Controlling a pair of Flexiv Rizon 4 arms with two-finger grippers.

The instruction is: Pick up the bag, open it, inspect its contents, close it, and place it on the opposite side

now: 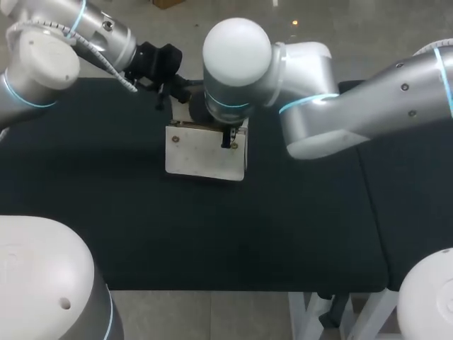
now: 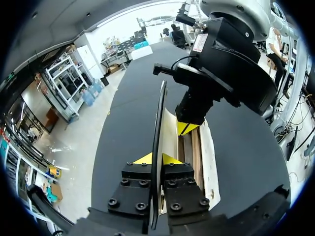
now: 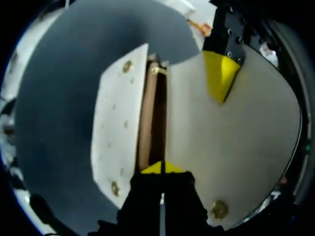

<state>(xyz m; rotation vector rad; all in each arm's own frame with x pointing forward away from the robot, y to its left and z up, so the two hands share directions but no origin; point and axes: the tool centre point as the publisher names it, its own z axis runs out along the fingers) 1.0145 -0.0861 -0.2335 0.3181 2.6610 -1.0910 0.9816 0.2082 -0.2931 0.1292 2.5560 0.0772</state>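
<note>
Left gripper is clamped on a thin panel of the cream bag, one yellow tip on each side of the edge. Right gripper is pinched shut in the bag's mouth, just beyond the left one. The bag's mouth gapes, brown inside, with brass snaps at the corners. It's at the far middle of the black table; can't tell if it's resting on it.

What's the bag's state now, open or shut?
Open: left gripper holds the flap upright, exposing a dark gap in the bag.
</note>
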